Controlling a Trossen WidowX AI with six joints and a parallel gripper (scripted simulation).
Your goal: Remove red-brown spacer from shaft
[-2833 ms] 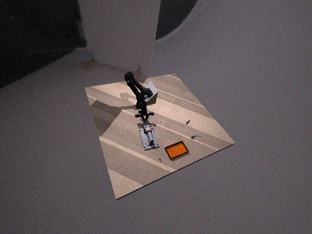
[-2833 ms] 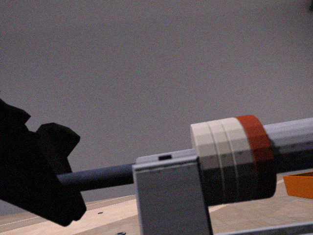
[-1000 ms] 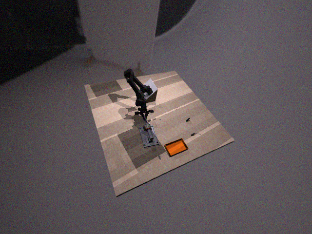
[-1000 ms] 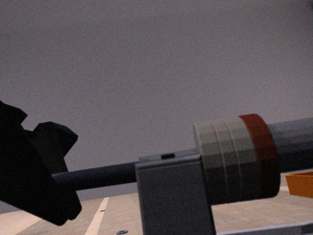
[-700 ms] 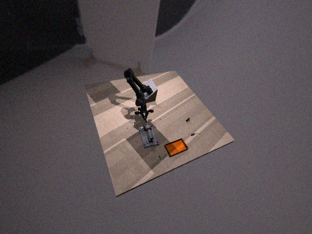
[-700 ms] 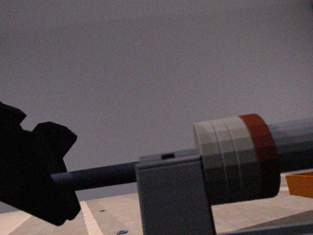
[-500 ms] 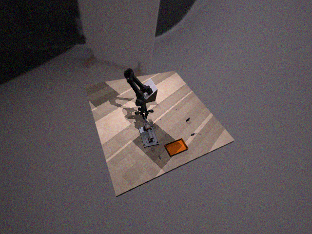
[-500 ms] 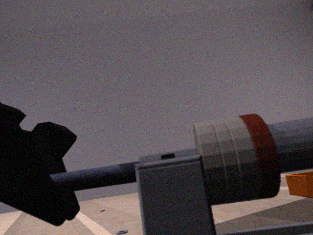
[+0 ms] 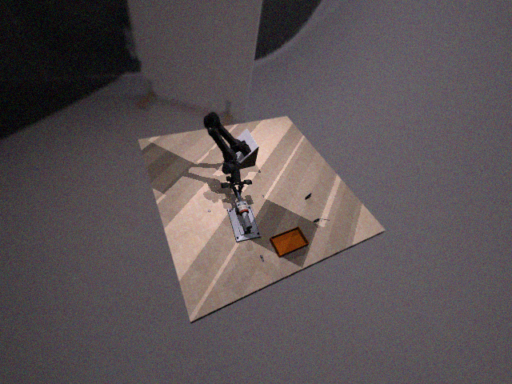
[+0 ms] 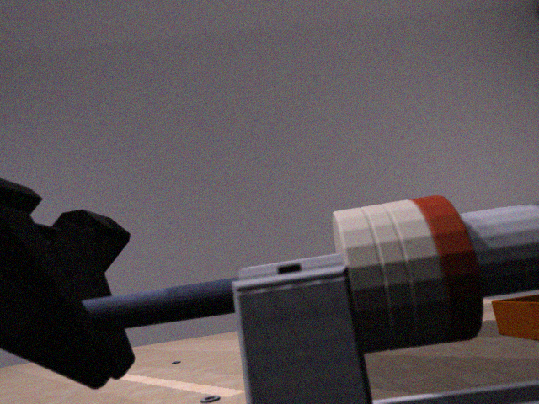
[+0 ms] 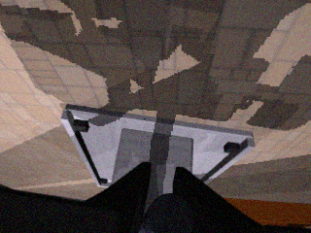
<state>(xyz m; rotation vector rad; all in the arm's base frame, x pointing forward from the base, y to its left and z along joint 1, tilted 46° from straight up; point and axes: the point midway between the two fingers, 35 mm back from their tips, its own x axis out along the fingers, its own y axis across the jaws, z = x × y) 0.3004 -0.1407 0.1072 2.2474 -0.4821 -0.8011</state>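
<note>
My gripper [image 9: 238,191] [image 10: 106,332] [image 11: 161,173] is shut on the free end of the dark blue-grey shaft [image 10: 173,302]. The shaft runs level through a grey upright block [image 10: 300,343]. Beyond the block, several cream spacers [image 10: 392,261] sit side by side around the shaft line. The red-brown spacer [image 9: 244,210] [image 10: 450,256] is still up in line at their far end, against the pale grey round housing [image 9: 246,218] [image 10: 507,243]. No gap shows there. The shaft inside the spacers and housing is hidden.
The fixture stands on a grey base plate [image 9: 235,225] [image 11: 97,141]. An orange tray [image 9: 289,242] [image 10: 518,321] lies beside it. Small dark objects [image 9: 308,196] [image 9: 318,220] lie farther to the side. A grey-white box [image 9: 249,160] stands by the arm.
</note>
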